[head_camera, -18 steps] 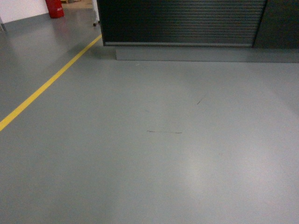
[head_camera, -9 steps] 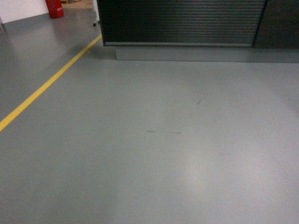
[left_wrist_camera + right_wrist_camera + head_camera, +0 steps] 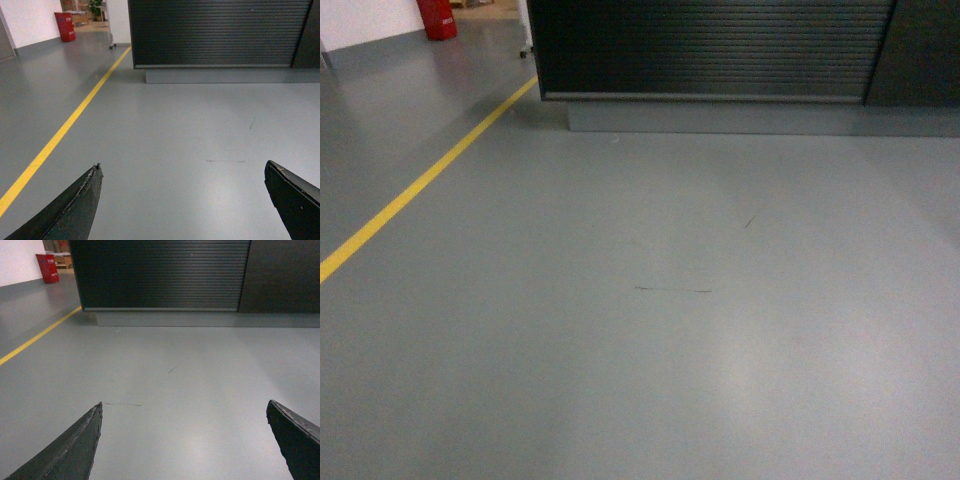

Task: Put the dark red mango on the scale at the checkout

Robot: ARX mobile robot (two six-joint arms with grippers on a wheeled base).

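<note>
Filling the top of every frame, the checkout (image 3: 710,50) front is seen; mango and scale are not visible. Only wrist views show the left gripper (image 3: 182,172) and right gripper (image 3: 185,412), each spread wide, holding nothing.

Floor (image 3: 650,330): uniform grey, slight sheen, a few thin dark scuff marks. Floor line (image 3: 410,190): solid yellow, running diagonally. Checkout (image 3: 710,45) front panel: dark brown-black, fine horizontal ribbing; plain dark panel to its right; grey plinth below. Bin (image 3: 438,17) in far corner: red. Wall (image 3: 365,18) behind it: white. Left end effector (image 3: 182,200) fingers: matt black. Right end effector (image 3: 184,440) fingers: matt black.
</note>
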